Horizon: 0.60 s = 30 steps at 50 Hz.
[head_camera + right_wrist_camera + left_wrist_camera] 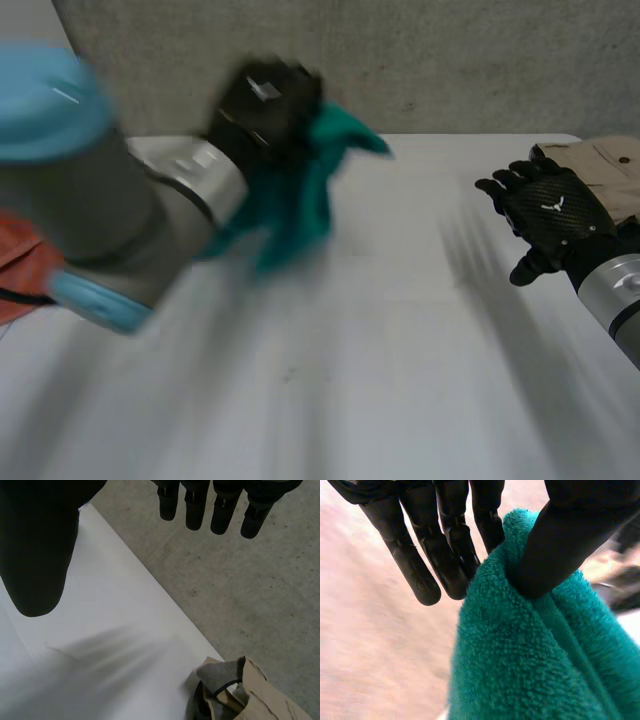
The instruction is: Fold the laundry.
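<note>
Teal towel (530,655) hangs above the white table (380,330), pinched between thumb and fingers of the left hand (265,100); the right hand (550,215) hovers spread, empty. Apparently mid-carry; next, it likely needs laying flat.

A beige garment (606,158) is laid at the white table's (400,320) far right corner, and an orange cloth (22,262) at its left edge.

Your robot's build
You saw grey arms (110,215), light-blue caps (40,100), a black right robot hand (550,215) marked white.
</note>
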### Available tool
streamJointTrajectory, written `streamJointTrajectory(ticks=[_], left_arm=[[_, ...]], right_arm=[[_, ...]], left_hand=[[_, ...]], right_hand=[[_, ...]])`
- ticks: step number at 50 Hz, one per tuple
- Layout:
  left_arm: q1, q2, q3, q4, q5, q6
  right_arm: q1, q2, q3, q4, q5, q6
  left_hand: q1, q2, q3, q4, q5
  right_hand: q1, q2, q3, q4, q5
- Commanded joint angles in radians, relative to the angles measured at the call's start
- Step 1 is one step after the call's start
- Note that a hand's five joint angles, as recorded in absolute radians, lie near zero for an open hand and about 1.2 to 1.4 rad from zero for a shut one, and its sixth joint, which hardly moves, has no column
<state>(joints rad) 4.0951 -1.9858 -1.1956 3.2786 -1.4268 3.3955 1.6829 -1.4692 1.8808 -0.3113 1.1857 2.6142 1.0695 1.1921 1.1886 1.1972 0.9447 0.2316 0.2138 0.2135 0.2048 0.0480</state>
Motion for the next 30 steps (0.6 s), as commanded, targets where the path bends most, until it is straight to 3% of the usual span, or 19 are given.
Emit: streamJointTrajectory(ticks=[1, 2, 3, 5, 10, 18, 26, 30], left_arm=[[-0.14, -0.234, 0.062, -0.112, -0.015, 0.007], [-0.154, -0.231, 0.062, -0.134, -0.015, 0.007], [-0.169, -0.219, 0.068, -0.151, -0.017, 0.002], [-0.165, -0.176, 0.074, -0.149, -0.021, -0.008], [-0.096, 0.026, 0.028, -0.11, -0.023, -0.008], [-0.016, 0.16, -0.097, -0.085, -0.026, 0.005], [0.135, 0.176, -0.229, -0.07, -0.014, 0.056], [0.186, 0.099, -0.239, -0.053, 0.0, 0.131]], right_arm=[[0.0, 0.009, -0.005, 0.001, 0.005, 0.02], [-0.002, 0.01, -0.006, 0.001, 0.003, 0.021], [-0.002, 0.012, -0.008, 0.001, 0.003, 0.021], [-0.002, 0.016, -0.012, 0.001, 0.003, 0.02], [0.003, 0.02, -0.026, 0.009, 0.003, 0.02], [0.015, 0.016, -0.043, 0.082, 0.005, 0.059], [0.089, 0.023, -0.156, 0.39, 0.009, 0.226], [0.142, 0.036, -0.17, 0.459, 0.032, 0.264]], left_hand=[[-0.056, -0.178, -0.175, -0.183, -0.106], [-0.246, -0.369, -0.365, -0.374, -0.296], [-0.617, -0.74, -0.737, -0.745, -0.667], [-0.832, -0.954, -0.951, -0.959, -0.881], [-0.862, -0.985, -0.981, -0.99, -0.912], [-0.85, -0.973, -0.969, -0.978, -0.9], [-0.841, -0.964, -0.96, -0.969, -0.891], [-0.835, -0.958, -0.955, -0.963, -0.885]], right_hand=[[-0.057, -0.039, -0.039, -0.03, -0.048], [-0.057, -0.039, -0.039, -0.03, -0.048], [-0.057, -0.039, -0.039, -0.03, -0.048], [-0.057, -0.039, -0.039, -0.03, -0.048], [-0.057, -0.039, -0.039, -0.03, -0.048], [-0.057, -0.039, -0.039, -0.03, -0.048], [-0.057, -0.039, -0.039, -0.03, -0.048], [-0.057, -0.039, -0.039, -0.03, -0.048]])
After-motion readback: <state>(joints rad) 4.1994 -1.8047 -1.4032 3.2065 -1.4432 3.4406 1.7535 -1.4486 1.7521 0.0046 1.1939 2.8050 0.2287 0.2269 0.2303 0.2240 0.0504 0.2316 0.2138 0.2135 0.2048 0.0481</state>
